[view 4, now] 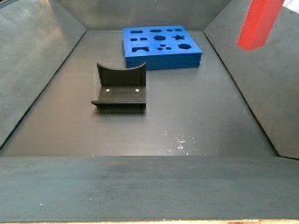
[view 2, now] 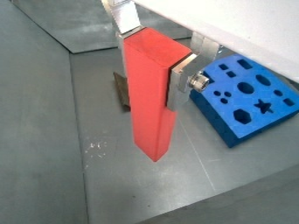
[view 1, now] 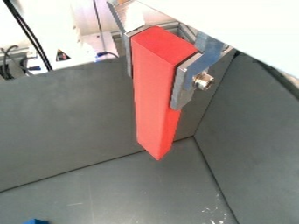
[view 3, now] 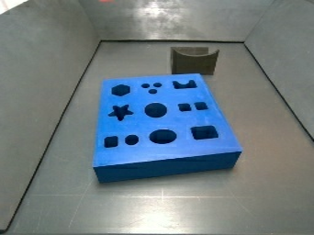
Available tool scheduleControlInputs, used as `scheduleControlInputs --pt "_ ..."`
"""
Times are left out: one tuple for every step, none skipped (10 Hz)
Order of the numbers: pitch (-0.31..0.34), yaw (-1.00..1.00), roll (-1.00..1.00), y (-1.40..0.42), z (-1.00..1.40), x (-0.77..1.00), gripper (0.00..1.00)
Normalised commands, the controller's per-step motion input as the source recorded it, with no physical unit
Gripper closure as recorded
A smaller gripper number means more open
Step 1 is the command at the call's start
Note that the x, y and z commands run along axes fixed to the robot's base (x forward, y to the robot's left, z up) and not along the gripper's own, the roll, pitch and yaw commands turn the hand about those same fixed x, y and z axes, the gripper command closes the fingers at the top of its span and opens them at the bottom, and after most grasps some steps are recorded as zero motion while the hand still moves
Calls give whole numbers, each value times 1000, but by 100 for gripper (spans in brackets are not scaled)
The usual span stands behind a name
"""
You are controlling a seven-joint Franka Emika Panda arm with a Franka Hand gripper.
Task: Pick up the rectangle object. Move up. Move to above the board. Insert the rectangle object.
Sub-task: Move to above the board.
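The rectangle object [view 2: 149, 96] is being held clamped in the claw [view 2: 152, 70], lifted clear of the floor, beside the board [view 2: 251, 109], not yet above it; insertion is pending.

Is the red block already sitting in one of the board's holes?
No, the rectangle object hangs clamped in the gripper, beside the board.

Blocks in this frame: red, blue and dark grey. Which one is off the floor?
The rectangle object, the slim red block, hangs clamped in the gripper. The board and the fixture both rest on the floor.
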Motion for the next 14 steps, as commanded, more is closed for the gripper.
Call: scheduleControlInputs --pt "88 45 101 -10 520 -12 100" --pt "87 46 99 -9 338 -6 100" --pt "89 47 97 -9 249 -6 100" --pt "82 -1000 74 -1000 -49 407 100" --pt "78 -1000 71 -1000 -55 409 100" --pt "79 -1000 43 -1000 -58 423 100" --pt "77 -1000 -6 -1000 -56 431 100" --pt "101 -1000 1 -1000 -55 438 100" --pt "112 -944 -10 -1000 -56 442 100" --pt "101 -580 -43 -1000 -55 456 100" --pt "87 -364 -50 -1000 -55 462 100" --pt "73 -212 -41 -1000 -54 469 100" --pt "61 -103 -38 -1000 -53 478 100" --pt "48 -40 -17 -1000 -53 486 100"
